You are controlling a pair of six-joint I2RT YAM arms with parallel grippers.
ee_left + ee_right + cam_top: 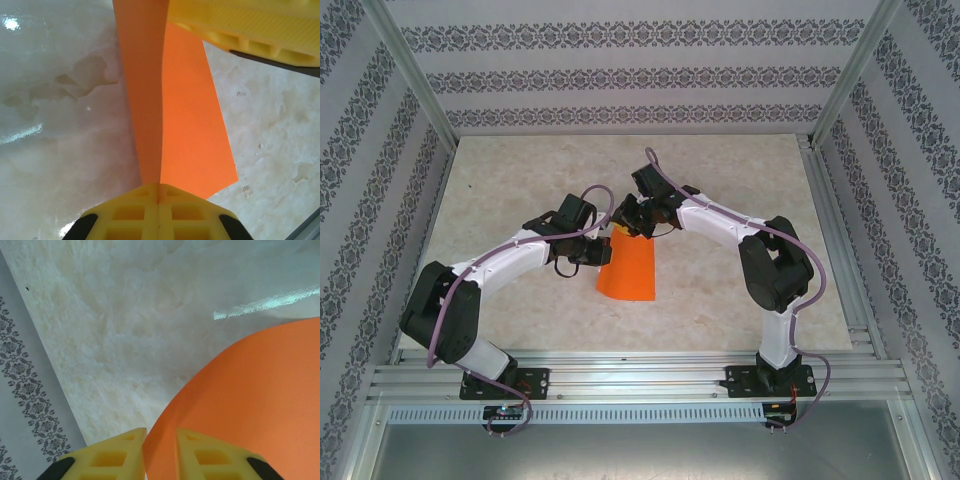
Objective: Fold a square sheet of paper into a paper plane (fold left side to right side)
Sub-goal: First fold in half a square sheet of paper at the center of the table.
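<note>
The square sheet of paper is bright orange and hangs folded over above the marble table, between the two arms. My left gripper is at its left edge. In the left wrist view that gripper is shut on the paper, whose two layers spread away from the yellow pads. My right gripper is at the sheet's far end. In the right wrist view the curved paper edge runs into the narrow gap between the right gripper fingers, which stand slightly apart.
Patterned walls enclose the table on three sides. A metal rail runs along the near edge where both arm bases are bolted. One yellow finger of the right gripper shows at the top of the left wrist view.
</note>
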